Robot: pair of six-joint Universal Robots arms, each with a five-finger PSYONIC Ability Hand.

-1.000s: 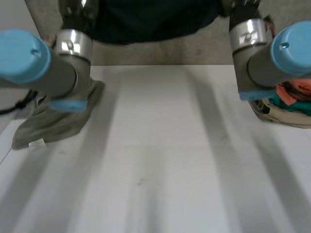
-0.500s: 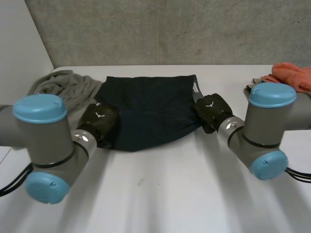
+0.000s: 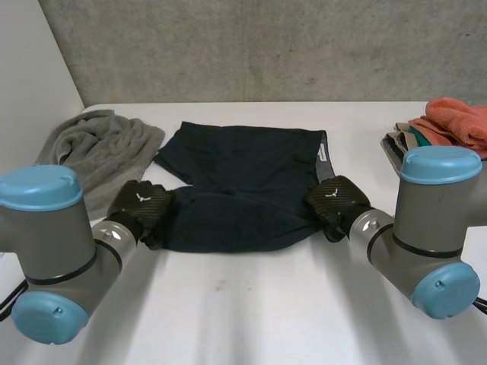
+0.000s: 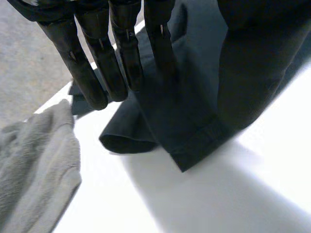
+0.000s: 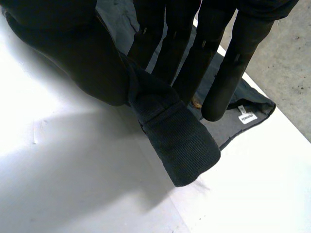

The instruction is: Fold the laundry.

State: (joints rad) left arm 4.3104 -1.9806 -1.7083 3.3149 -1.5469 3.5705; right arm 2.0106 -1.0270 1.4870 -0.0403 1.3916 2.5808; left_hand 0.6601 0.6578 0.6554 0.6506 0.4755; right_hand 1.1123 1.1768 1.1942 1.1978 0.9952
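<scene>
Both hands have drawn back toward the near edge since 0.5 s ago, pulling the dark shorts [image 3: 243, 182] flatter and wider at the middle of the table [image 3: 251, 304]. White label [image 3: 322, 150] at the right hem.

Left hand [image 3: 141, 207] pinches the near left corner and right hand [image 3: 335, 201] the near right corner, straight fingers [image 5: 194, 58] against the thumb.

Both corners are hidden under the hands in the head view. The grey towel [image 3: 99, 148] is partly behind the left arm.

I count one dark garment [image 3: 243, 182], one grey towel [image 3: 103, 148], one pile of mixed-colour cloths [image 3: 449, 122], all on one white table [image 3: 251, 304]. Two black hands: left hand [image 3: 141, 205], right hand [image 3: 335, 201].
</scene>
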